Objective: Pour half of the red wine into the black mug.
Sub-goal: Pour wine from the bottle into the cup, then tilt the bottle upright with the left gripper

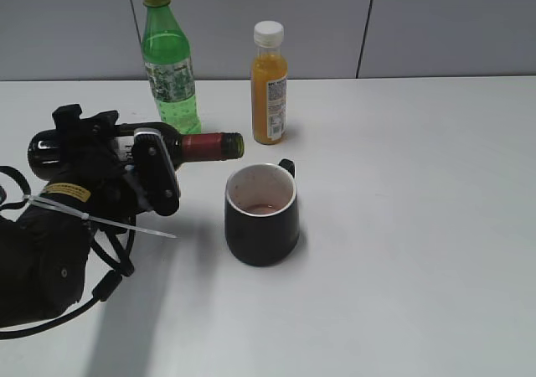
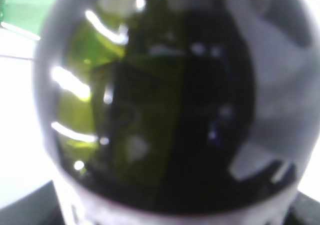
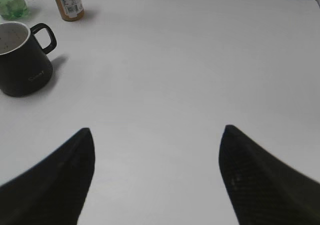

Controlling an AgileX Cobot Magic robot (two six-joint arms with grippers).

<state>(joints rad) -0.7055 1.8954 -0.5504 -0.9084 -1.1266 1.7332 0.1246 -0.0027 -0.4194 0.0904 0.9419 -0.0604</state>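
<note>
**Bottle mouth near the mug, amount poured unclear**

We see the left gripper clamped around the body of the wine bottle, holding it roughly level above the table, its open mouth pointing right and sitting just above and to the left of the black mug. The mug stands upright near the middle of the table, but we cannot tell from its pale inside how much wine, if any, has been poured. No stream is visible between mouth and rim at this instant.

In the left wrist view the bottle fills the frame, blurred, with dark liquid against green glass; we cannot read from it how much wine remains, so whether half has gone across is unclear, and so is how much more tilting is needed.

The right gripper hangs spread wide over bare table, holding nothing, well away from the mug.

The green soda bottle and orange juice bottle stand behind, untouched.
</note>
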